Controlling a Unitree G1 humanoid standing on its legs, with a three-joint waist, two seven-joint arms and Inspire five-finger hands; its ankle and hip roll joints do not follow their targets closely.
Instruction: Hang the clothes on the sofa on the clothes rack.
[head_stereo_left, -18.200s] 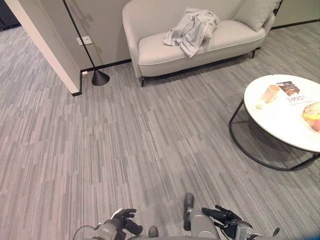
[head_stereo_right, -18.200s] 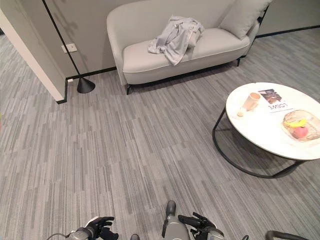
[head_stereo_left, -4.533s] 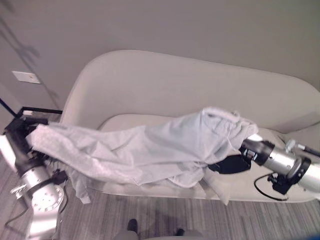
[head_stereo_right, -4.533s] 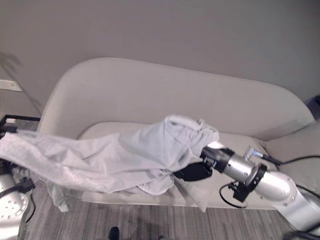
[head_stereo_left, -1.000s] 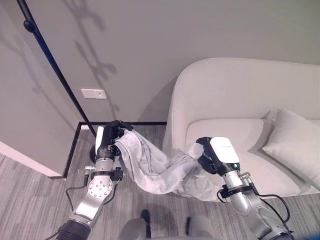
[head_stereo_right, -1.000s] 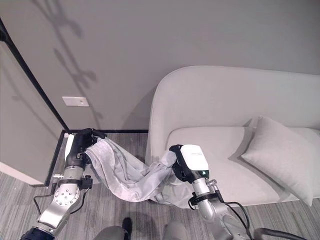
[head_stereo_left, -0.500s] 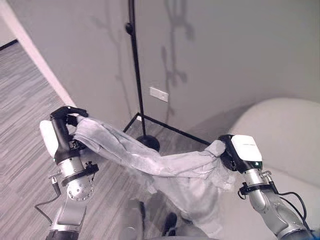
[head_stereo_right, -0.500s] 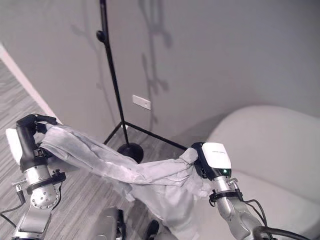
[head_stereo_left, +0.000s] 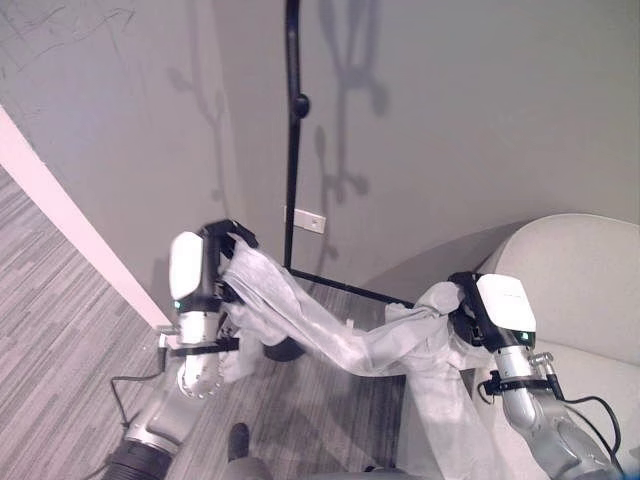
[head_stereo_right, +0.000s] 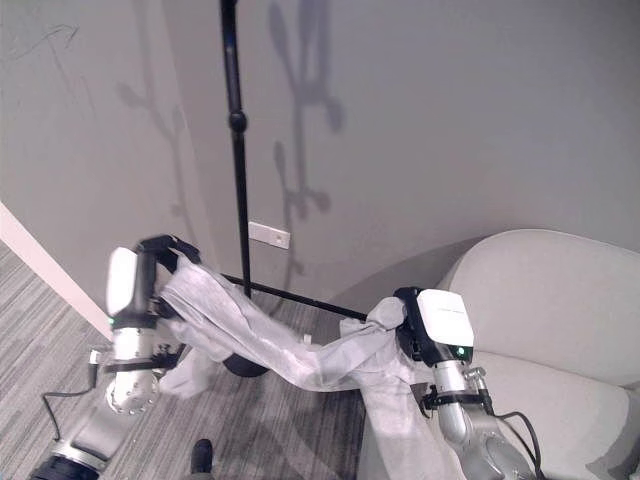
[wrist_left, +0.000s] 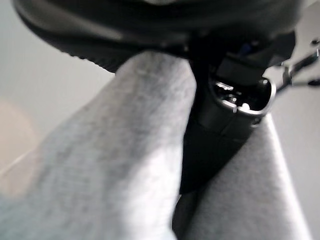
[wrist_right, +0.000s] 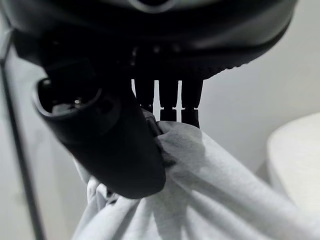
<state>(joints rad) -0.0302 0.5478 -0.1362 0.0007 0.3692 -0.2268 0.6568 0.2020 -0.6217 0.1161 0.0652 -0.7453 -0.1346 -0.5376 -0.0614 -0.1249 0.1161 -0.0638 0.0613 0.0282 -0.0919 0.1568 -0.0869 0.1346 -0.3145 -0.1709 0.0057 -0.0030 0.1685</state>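
Note:
A pale grey garment (head_stereo_left: 340, 340) hangs stretched between my two hands in front of the wall. My left hand (head_stereo_left: 205, 268) is curled round one end, just left of the black pole of the clothes rack (head_stereo_left: 291, 150). My right hand (head_stereo_left: 470, 310) grips the other end beside the sofa (head_stereo_left: 575, 290), and loose cloth trails down below it. In the left wrist view the cloth (wrist_left: 125, 165) bunches under the thumb (wrist_left: 220, 130). The right wrist view has the thumb (wrist_right: 115, 145) pinching the garment (wrist_right: 200, 185) against the fingers.
The rack's round black base (head_stereo_right: 240, 362) sits on the grey carpet behind the garment. A white wall socket (head_stereo_left: 308, 220) is on the grey wall. A pale wall corner (head_stereo_left: 80, 240) juts out at the left. The sofa's curved back stands at the right.
My left hand has risen and swung in toward the rack pole with its end of the garment. The camera has tilted up, so the pole now stands central.

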